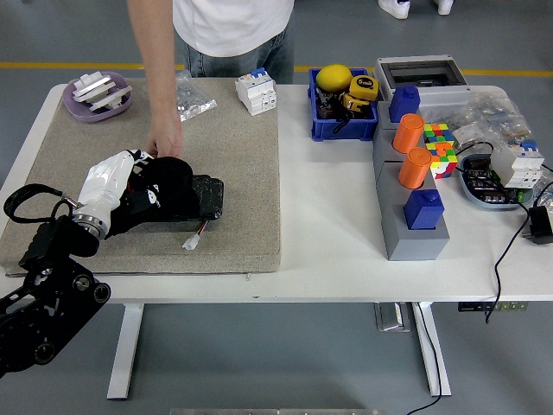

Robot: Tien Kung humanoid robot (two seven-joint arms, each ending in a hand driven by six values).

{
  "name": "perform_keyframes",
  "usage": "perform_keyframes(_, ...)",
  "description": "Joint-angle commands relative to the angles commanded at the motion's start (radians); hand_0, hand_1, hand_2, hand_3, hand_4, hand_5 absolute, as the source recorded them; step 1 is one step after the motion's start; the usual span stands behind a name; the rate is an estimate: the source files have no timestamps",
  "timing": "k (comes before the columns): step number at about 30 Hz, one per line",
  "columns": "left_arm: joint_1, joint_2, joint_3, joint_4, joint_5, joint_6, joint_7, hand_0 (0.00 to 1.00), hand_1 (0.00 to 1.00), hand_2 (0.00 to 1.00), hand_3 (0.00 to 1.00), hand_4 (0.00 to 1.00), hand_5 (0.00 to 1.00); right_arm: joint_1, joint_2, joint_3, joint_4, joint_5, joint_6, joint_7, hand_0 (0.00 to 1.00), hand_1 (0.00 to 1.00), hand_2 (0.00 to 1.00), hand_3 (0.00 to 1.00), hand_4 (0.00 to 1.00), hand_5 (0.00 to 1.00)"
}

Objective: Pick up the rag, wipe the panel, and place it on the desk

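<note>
No writing on the objects is large enough to read. The left hand (pixel 130 186) is gripping the black rag (pixel 168 181) and pressing it on the dark panel (pixel 194 201), which is lying on the beige mat (pixel 233 164). A person's hand (pixel 164 138) is touching the mat just behind the rag. A purple dish (pixel 78 104) is holding white parts. A blue bin (pixel 321 128) is holding a yellow ball (pixel 333 77) and a yellow tape measure (pixel 363 88). Two orange cylinders (pixel 409 131) are standing on a grey block (pixel 402 233), beside a coloured cube (pixel 439 143).
</note>
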Motion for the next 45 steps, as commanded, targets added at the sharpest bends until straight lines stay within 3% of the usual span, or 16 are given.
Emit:
perform_keyframes(11, 0.038, 0.04, -0.099, 0.028, 0.026, 0.001, 0.012, 0.245, 0.474, 0.581, 0.541, 0.297, 0.002, 0.0, -0.002, 0.003, -0.001, 0.001, 0.0, 0.0, 0.767, 0.69, 0.71, 0.675, 0.998, 0.52)
perform_keyframes(23, 0.05, 0.045, -0.128, 0.058, 0.028, 0.018, 0.015, 0.245, 0.469, 0.579, 0.537, 0.288, 0.002, 0.001, -0.004, 0.006, -0.001, 0.0, 0.0, 0.0, 0.768, 0.69, 0.711, 0.675, 0.998, 0.521)
perform_keyframes(29, 0.041, 0.035, -0.091, 0.015, 0.017, 0.029, 0.01, 0.244, 0.465, 0.578, 0.534, 0.279, 0.002, 0.001, -0.003, 0.004, -0.001, 0.001, 0.0, -0.001, 0.768, 0.69, 0.71, 0.675, 0.998, 0.521)
perform_keyframes(34, 0.007, 0.012, -0.036, -0.013, 0.002, 0.037, 0.006, 0.244, 0.465, 0.578, 0.534, 0.279, 0.002, 0.001, -0.004, 0.0, -0.001, 0.003, 0.001, -0.001, 0.768, 0.69, 0.71, 0.675, 0.998, 0.521)
perform_keyframes(45, -0.076, -0.035, 0.167, 0.0, -0.047, 0.037, 0.008, 0.241, 0.463, 0.577, 0.533, 0.27, 0.002, 0.006, -0.006, -0.004, -0.001, 0.004, 0.0, 0.0, 0.768, 0.69, 0.71, 0.675, 0.998, 0.521)
